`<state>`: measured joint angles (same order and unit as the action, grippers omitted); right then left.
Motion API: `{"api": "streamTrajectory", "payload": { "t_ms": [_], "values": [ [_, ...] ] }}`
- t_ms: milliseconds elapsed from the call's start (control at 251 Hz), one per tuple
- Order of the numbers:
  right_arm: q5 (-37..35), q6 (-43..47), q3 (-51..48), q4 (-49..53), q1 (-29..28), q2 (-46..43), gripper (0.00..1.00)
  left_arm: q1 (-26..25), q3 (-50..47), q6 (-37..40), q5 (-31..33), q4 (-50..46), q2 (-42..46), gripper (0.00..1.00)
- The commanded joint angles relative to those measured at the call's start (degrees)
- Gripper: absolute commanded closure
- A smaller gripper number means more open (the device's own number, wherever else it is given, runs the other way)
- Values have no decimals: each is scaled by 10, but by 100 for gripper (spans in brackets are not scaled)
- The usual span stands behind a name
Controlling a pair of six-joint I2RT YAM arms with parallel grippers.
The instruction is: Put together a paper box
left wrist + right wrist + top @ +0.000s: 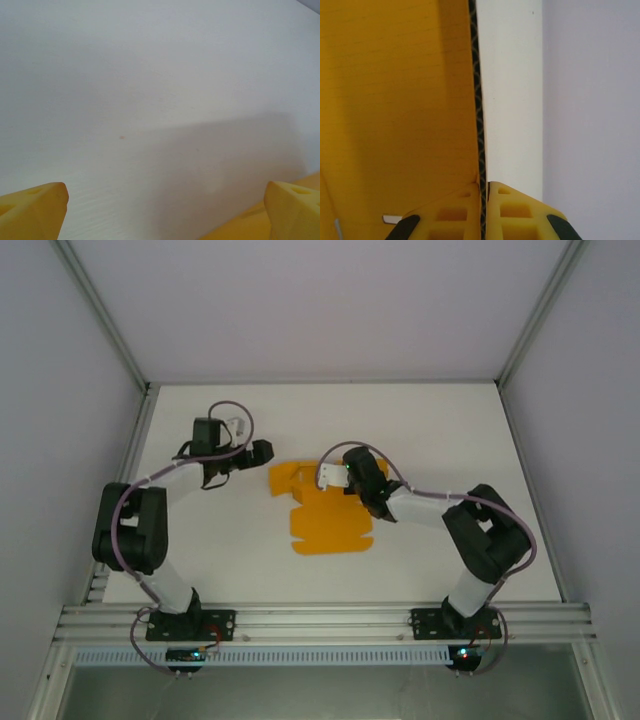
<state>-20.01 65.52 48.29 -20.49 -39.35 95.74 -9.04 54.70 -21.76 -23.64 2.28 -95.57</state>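
Aluminium rail along the near edge carries both arm bases. Beyond it, the paper box lies mid-table as a mostly flat orange sheet. The right gripper is clamped tight on the sheet's upturned far flap. The left gripper is spread wide over bare table just beside the sheet's far-left corner; contact cannot be told. White wall closes the far side.
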Motion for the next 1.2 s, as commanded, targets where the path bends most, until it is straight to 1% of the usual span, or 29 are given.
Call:
{"api": "streamTrajectory", "payload": {
  "t_ms": [0,104,192,263,351,463,539,663,774,858,958,1062,1197],
  "values": [
    [-34,16,-29,-47,-15,-13,98,5,16,1,60,-42,-19,0],
    [-55,39,-39,-72,-25,-6,99,-8,29,20,10,-33,-57,0],
    [-59,36,-44,-79,-27,-3,98,-31,34,45,-13,-29,-72,0],
    [-58,31,-45,-90,-27,-2,98,-46,34,57,-35,-29,-79,3],
    [-64,33,-49,-111,-26,4,97,-62,17,56,-41,-17,-73,7],
    [-75,36,-58,-130,-25,9,96,-67,-18,43,-51,9,-58,14],
    [-96,48,-69,-166,-28,14,96,-70,-47,30,-60,37,-45,15],
    [-127,78,-85,-221,-44,31,95,-93,-85,40,-84,92,-28,17],
    [-141,82,-94,-242,-53,34,94,-120,-108,49,-77,134,-20,18],
    [-147,87,-98,-254,-61,37,92,-134,-110,63,-70,136,-21,19],
    [-160,98,-101,-271,-67,43,89,-141,-118,69,-66,138,-17,22],
    [-173,107,-107,-286,-69,46,89,-145,-140,70,-61,153,-3,22],
    [-183,103,-108,-276,-76,47,90,-158,-161,76,-58,193,17,22]
  ]
}}
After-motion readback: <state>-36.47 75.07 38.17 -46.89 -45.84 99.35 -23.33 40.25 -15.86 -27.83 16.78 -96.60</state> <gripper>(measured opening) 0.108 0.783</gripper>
